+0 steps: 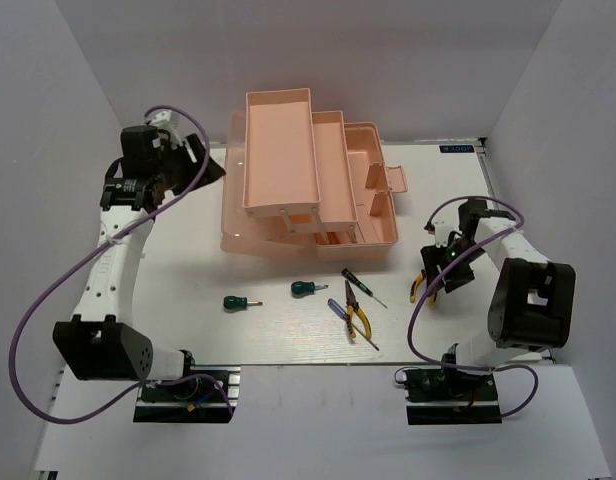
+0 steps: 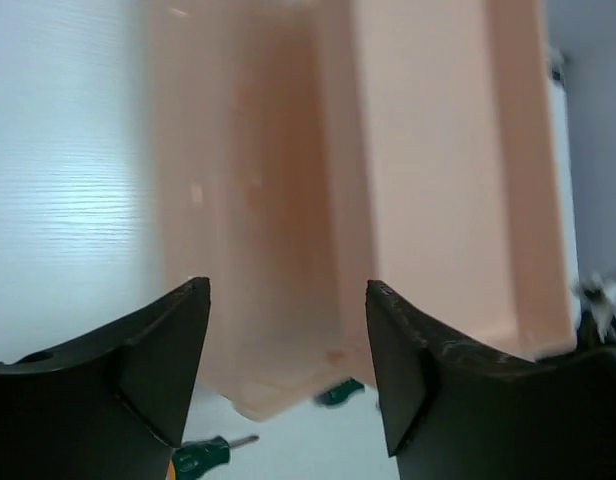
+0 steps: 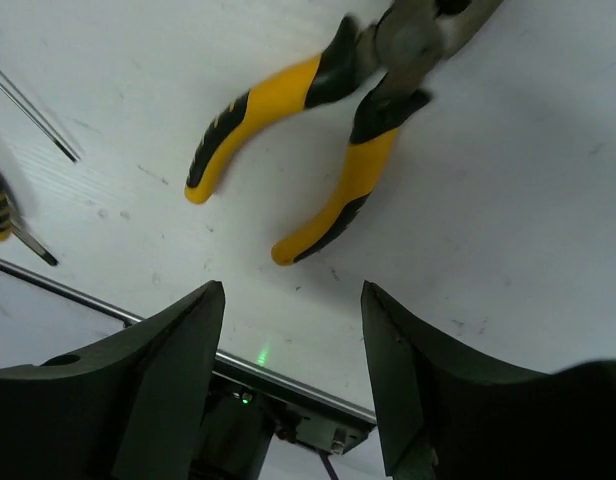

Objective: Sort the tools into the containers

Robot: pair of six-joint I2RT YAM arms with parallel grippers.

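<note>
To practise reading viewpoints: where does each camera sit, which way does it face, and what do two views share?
Top external: above and behind the arms, looking down on the table, toolbox and both arms.
Left wrist: on the left arm, facing the toolbox past its open left gripper.
Right wrist: on the right arm, looking down at yellow-handled pliers past the open right gripper.
Shared: top and right wrist both show those pliers; top and left wrist the toolbox.

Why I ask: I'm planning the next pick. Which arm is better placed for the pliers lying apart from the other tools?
Right. The right gripper hangs open close over those pliers, which fill its wrist view; the left gripper is open too, but faces the toolbox, far from them.
</note>
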